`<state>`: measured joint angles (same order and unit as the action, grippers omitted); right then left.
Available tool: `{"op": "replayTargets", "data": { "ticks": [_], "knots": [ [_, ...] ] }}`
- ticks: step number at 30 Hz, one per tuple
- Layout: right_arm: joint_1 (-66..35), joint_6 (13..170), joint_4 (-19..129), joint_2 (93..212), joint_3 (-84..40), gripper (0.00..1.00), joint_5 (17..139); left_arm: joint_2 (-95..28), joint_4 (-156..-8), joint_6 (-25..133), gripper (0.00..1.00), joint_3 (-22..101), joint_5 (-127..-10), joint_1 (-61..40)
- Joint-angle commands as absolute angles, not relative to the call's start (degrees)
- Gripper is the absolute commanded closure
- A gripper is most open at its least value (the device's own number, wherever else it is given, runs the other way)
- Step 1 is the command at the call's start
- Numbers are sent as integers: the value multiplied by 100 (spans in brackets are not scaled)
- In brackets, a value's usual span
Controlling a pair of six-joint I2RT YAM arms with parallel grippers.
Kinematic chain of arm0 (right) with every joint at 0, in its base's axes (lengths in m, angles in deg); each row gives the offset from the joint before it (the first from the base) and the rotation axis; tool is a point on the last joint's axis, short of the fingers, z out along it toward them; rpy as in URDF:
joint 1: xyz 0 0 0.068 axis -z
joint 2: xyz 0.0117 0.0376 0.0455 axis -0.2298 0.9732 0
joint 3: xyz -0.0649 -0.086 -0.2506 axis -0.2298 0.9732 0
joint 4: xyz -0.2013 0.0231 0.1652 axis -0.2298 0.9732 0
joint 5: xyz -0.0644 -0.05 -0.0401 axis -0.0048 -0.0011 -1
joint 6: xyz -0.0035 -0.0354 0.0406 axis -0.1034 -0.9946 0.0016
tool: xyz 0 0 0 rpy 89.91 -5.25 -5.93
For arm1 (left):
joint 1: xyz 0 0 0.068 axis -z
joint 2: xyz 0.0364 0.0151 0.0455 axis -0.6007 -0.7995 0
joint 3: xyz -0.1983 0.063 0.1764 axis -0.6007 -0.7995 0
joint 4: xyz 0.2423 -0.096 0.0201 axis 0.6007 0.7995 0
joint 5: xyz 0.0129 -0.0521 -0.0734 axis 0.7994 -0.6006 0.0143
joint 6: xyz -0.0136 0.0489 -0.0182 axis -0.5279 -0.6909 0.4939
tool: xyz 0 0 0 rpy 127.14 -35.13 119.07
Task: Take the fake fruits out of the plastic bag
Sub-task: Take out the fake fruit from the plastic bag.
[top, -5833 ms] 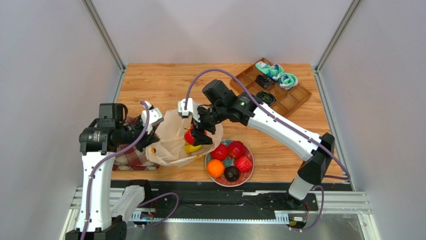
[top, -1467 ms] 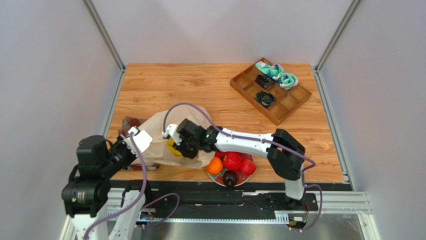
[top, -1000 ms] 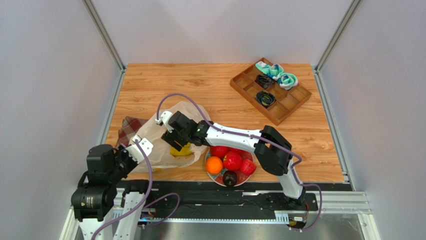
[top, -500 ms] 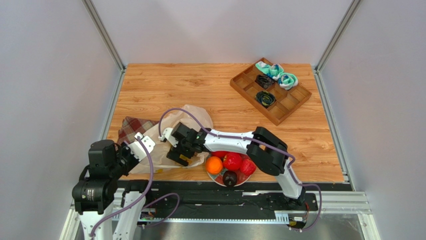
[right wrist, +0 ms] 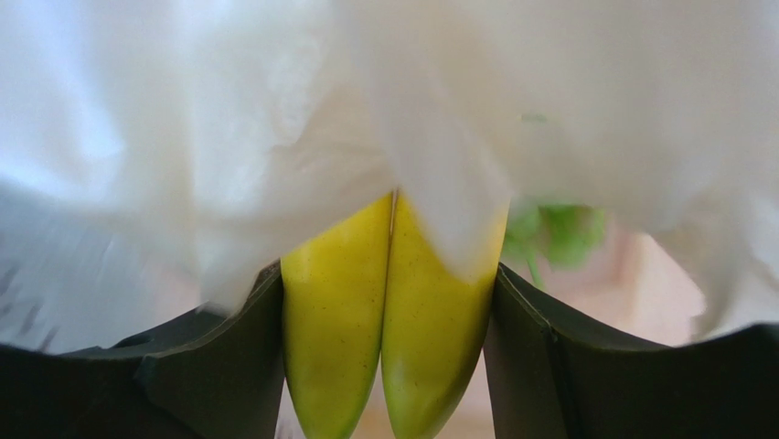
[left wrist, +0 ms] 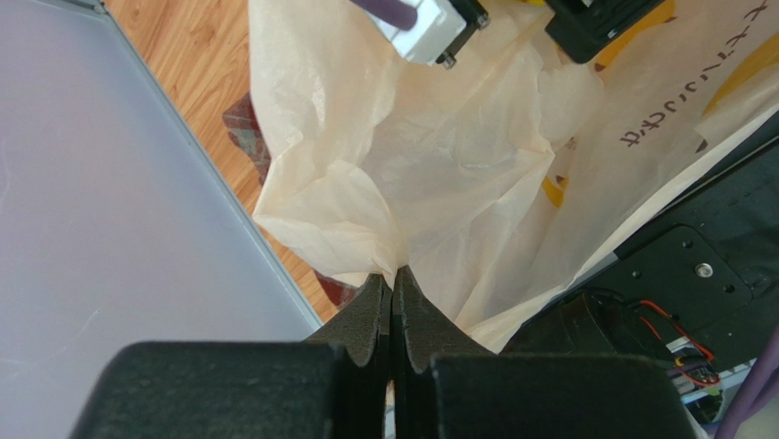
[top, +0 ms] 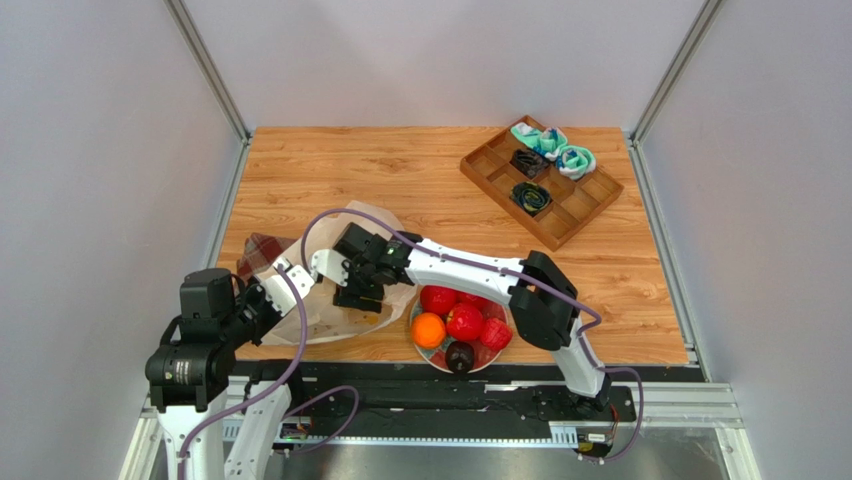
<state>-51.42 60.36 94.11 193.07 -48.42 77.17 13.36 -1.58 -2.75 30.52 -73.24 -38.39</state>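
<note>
The cream plastic bag lies at the near left of the table. My left gripper is shut on a pinched fold of the bag. My right gripper reaches into the bag's mouth and is shut on the yellow bananas, gripped between both fingers. Green grapes show blurred behind the bag film. An orange, red round fruits, a strawberry and a dark round fruit lie on the plate.
A red plaid cloth lies under the bag's far left. A wooden divided tray with rolled cloths and black cables stands at the far right. The metal rail runs along the near edge.
My right gripper, inside the bag with the bananas, has moved down and slightly left. My left arm has stayed gripping the bag, which has shifted a little.
</note>
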Motion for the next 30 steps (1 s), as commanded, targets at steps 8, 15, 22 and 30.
{"op": "replayTargets", "data": {
  "ticks": [8,15,22,30],
  "knots": [
    [-4973,3950,12197,18093,-5464,80,7501,599,-291,281,100,3413,-8122,-3832],
    [-4815,3676,12015,18444,-5192,84,4788,273,-1248,1099,100,3905,-8466,-3832],
    [-4122,3290,11215,18331,-4901,88,4020,1205,-2628,1328,100,3546,-7886,-3841],
    [-3778,3051,10651,18252,-6096,92,5228,363,-3305,2179,100,3579,-8158,-3833]
  ]
}}
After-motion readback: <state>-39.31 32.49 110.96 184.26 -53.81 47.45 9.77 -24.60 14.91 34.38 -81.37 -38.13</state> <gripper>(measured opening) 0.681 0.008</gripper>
